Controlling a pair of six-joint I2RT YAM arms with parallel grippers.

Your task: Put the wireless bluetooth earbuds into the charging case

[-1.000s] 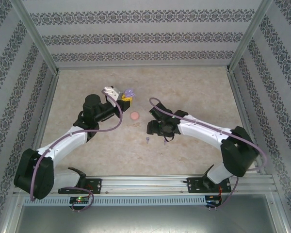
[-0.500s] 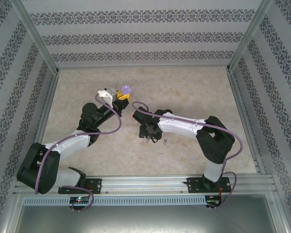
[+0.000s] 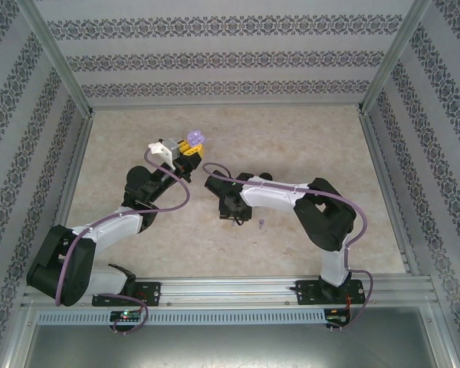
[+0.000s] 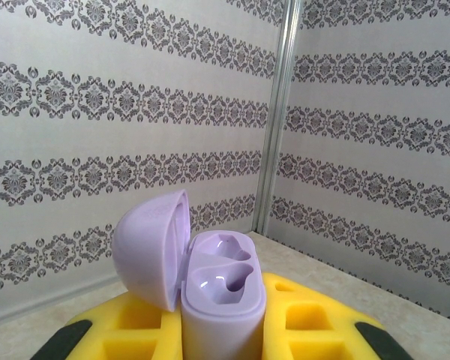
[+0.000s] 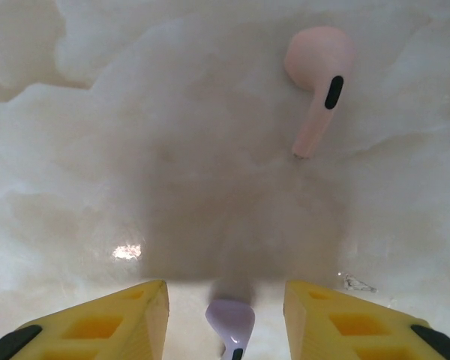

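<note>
**Lilac case held aloft as right arm closes in on an earbud**

Patterned grey-and-white walls (image 3: 230, 57) box in a pale marbled desk (image 3: 314, 138), where we see two arms reaching toward the middle. The left tool (image 3: 188, 147) is pressed together on a lilac charging case (image 4: 221, 300), pinching its body between yellow fingers (image 4: 315, 330) and holding it upright above the desk. The case's lid is swung open to the left and its two moulded wells face up.

The right tool (image 5: 225, 296) hangs low over the desk with its fingers spread. A lilac earbud (image 5: 231, 321) lies on the surface between them, touching neither that we can see. A pale pink earbud (image 5: 315, 82) lies farther ahead and to the right, stem toward the tool. From above, a second lilac earbud (image 3: 261, 224) sits on the desk just beside the right arm.
</note>
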